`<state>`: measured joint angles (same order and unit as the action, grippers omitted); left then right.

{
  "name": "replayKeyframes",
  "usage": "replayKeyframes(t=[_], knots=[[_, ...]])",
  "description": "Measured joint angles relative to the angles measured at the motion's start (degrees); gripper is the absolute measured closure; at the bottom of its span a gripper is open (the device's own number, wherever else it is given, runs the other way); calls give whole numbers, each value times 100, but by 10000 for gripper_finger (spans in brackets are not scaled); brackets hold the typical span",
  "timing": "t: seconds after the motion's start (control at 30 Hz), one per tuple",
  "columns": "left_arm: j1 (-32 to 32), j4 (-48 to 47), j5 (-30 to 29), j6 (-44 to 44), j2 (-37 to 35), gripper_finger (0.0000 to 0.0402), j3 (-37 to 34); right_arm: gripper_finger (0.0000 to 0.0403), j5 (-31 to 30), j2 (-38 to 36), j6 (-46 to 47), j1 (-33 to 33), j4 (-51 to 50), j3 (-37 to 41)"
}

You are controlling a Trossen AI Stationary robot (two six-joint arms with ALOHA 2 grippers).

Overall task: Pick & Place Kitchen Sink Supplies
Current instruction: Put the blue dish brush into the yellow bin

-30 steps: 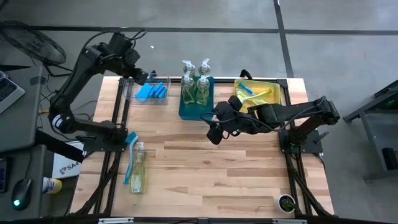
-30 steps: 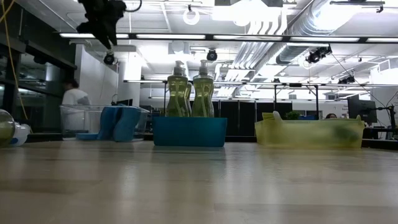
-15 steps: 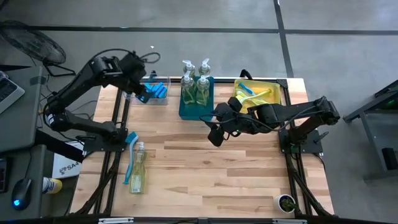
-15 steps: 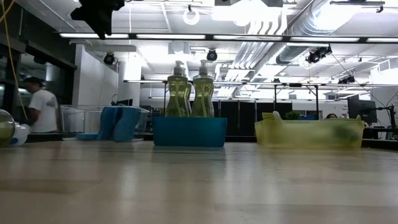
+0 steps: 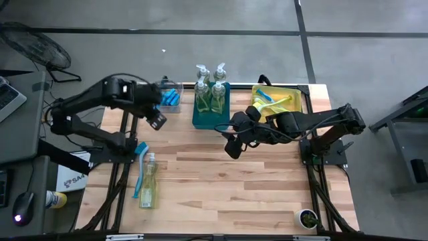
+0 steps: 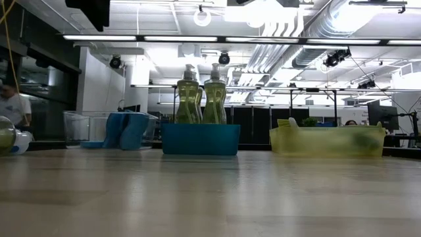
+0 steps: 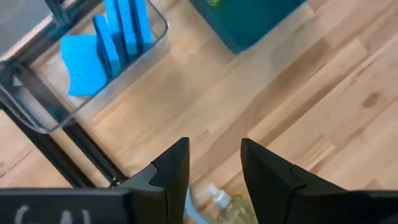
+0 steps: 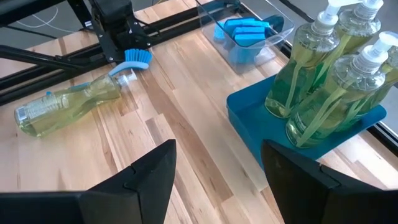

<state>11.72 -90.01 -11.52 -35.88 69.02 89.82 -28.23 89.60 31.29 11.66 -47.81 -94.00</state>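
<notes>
One clear soap bottle (image 5: 148, 186) lies on its side near the table's left edge, with a blue dish brush (image 5: 139, 167) lying beside it. Several more soap bottles (image 5: 211, 94) stand upright in the teal bin (image 5: 200, 120). Blue sponges (image 7: 115, 37) stand on edge in the clear bin (image 5: 167, 99). Brushes lie in the yellow bin (image 5: 275, 100). My left gripper (image 5: 155, 119) hangs open over bare wood, just on the near side of the clear bin. My right gripper (image 5: 231, 144) is open too, above the table's middle and just on the near side of the teal bin.
The three bins line the table's far edge. Black frame rails (image 5: 124, 167) run along the left side next to the lying bottle and brush. Bare wood (image 5: 227, 194) fills the table's middle and near half. A person (image 6: 10, 108) walks in the room behind.
My left gripper has swung from above the table's far left corner toward the near edge and the middle, past the clear bin, and now points down over the wood in front of it. The right arm has kept still. The person in the background has walked left.
</notes>
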Motion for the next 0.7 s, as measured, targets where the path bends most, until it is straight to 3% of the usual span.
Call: replayKeyframes(t=[0.17,0.43,0.7], knots=[[-716,0,-202,-792,-153,262,-579,175,2,0,-4,0,-4,0],[-1798,419,-111,-2594,-742,262,-2154,175,2,0,-20,0,-4,0],[-2836,1108,39,-5064,-1577,262,-3666,175,-6,0,-20,2,-4,0]])
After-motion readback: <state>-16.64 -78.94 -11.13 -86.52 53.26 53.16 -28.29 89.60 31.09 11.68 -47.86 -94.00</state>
